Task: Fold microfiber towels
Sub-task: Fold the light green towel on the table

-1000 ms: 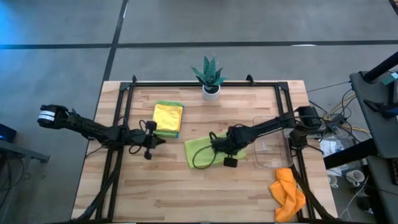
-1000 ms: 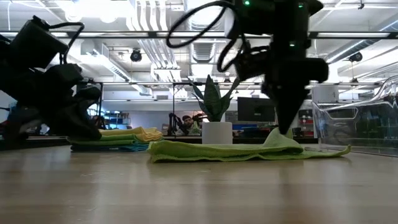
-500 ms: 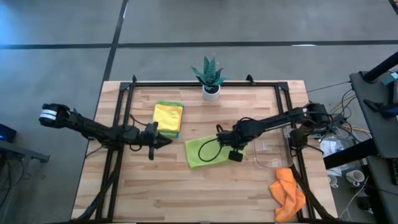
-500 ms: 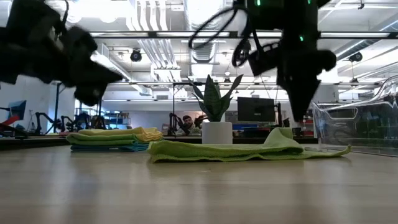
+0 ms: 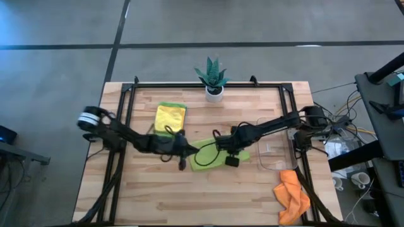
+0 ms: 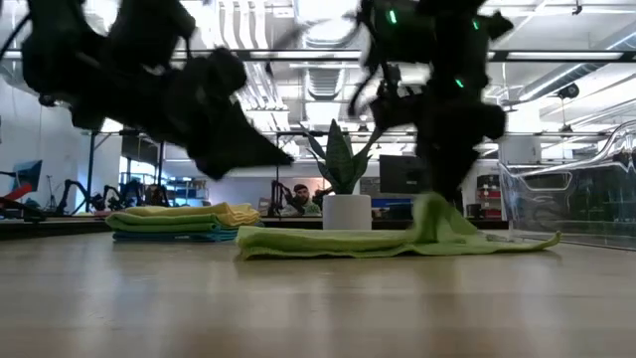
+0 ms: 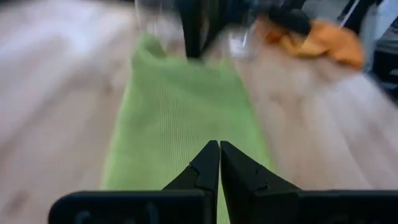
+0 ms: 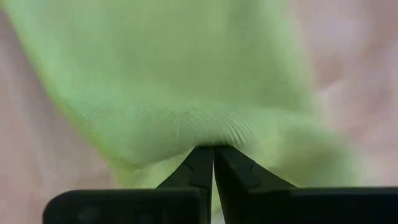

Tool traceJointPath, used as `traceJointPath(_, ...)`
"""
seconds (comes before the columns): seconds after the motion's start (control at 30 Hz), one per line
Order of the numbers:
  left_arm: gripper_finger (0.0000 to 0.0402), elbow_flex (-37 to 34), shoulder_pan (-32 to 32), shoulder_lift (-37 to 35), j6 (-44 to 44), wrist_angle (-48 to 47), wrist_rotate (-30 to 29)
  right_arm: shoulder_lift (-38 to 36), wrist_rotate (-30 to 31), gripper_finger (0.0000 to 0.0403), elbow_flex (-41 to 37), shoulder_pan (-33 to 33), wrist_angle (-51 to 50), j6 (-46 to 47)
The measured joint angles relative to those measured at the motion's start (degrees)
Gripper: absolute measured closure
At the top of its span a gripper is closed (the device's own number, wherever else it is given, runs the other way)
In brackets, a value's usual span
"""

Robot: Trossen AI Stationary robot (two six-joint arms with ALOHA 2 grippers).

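Where right tool (image 8: 213,149) pinches, lime green towel (image 6: 397,239) peaks; rest flat.

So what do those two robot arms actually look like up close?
Both are dark, thin, jointed arms with looping black cables. The left arm has a white band near its elbow. Each gripper, left and right, ends in two black pointed fingers.

This is looking like a robotics lab or open industrial workspace: exposed ducts (image 6: 248,60) and bright strip lights are running across the high ceiling beyond the wooden surface (image 5: 189,195). Monitors (image 6: 407,175) are sitting at far workstations, where a person (image 6: 294,197) is working, and other robot arms (image 6: 75,191) are standing at the left edge of the room. A polished concrete floor (image 5: 57,69) is surrounding the black-framed rig, with cables (image 5: 344,123) trailing beside it.
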Motion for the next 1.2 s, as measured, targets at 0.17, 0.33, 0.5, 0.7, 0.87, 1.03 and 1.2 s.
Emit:
traceJointPath(0.17,0.0402,2.95,0.01,9.17,-5.81,-0.1,-0.12,-5.39,6.08,0.0394,4.11,0.0,0.19,-3.46)
traceJointPath(0.33,0.0402,4.38,0.0,13.59,-7.67,-0.36,-0.26,-7.3,3.84,0.0394,2.03,-0.22,-4.98,-2.81)
traceJointPath(0.5,0.0402,4.95,0.12,14.48,-7.45,-0.04,-0.31,-6.19,-0.36,0.0393,-4.89,2.69,-3.34,-0.04)
traceJointPath(0.7,0.0402,4.57,0.35,13.98,-7.45,-0.64,-0.3,-5.0,-0.55,0.0354,-9.55,6.31,4.64,-4.49)
traceJointPath(0.87,0.0402,4.58,0.35,13.93,-7.74,-1.46,-0.28,-4.66,0.95,0.0316,-11.35,6.0,8.04,-8.8)
traceJointPath(1.03,0.0402,4.55,0.36,13.85,-7.78,-1.63,-0.29,-3.9,0.95,0.0312,-13.09,5.59,11.83,-11.9)
traceJointPath(1.2,0.0402,4.51,0.39,13.8,-7.79,-1.73,-0.28,-2.6,3.98,0.0329,-13.29,5.29,12.68,-12.07)
